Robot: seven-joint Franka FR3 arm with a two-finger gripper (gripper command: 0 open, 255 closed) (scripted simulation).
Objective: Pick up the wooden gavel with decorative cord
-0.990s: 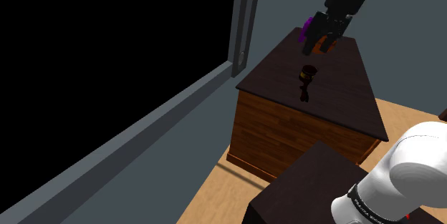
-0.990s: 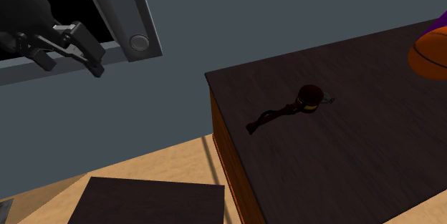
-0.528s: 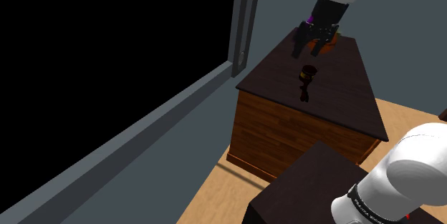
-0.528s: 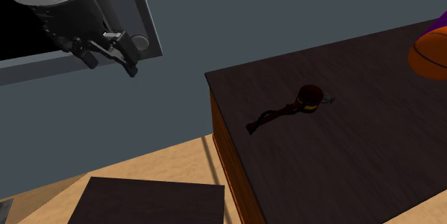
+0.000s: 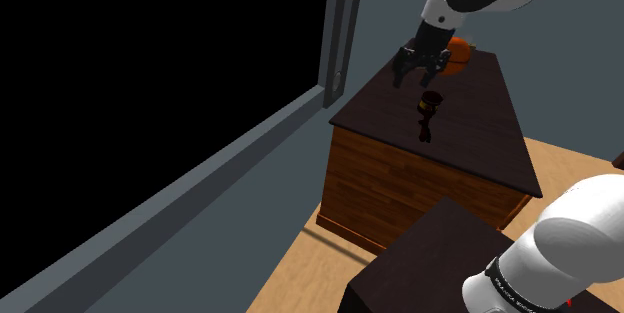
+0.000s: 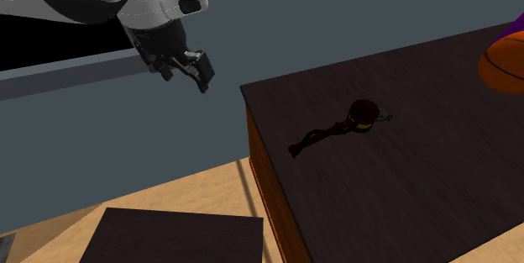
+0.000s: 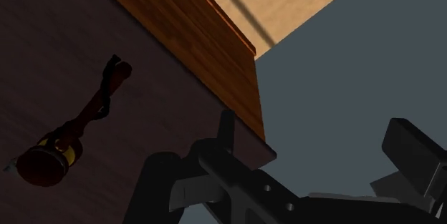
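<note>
A dark wooden gavel (image 5: pixel 428 113) with a gold band and a thin cord lies flat on the dark top of a wooden cabinet (image 5: pixel 480 131). In the second exterior view the gavel (image 6: pixel 346 127) rests near the cabinet's (image 6: pixel 420 186) front edge, head to the right. My gripper (image 5: pixel 417 69) hovers open off the cabinet's near left corner, short of the gavel's handle, holding nothing. Seen from the second exterior view, the gripper (image 6: pixel 190 70) hangs left of the cabinet's corner. Through the wrist camera the gavel (image 7: pixel 75 126) lies off to one side of the fingers (image 7: pixel 228 135).
An orange rounded object (image 5: pixel 456 55) sits at the back of the cabinet top, with a purple thing (image 6: pixel 514 24) behind it. The stand's dark top (image 6: pixel 168 234) lies low in front, over a light wood floor (image 6: pixel 151 192). A grey window frame (image 5: pixel 335 31) borders a black area.
The arm has come down and swung towards the shoulder view's left, closer to the cabinet's near left corner. The gavel has not moved.
</note>
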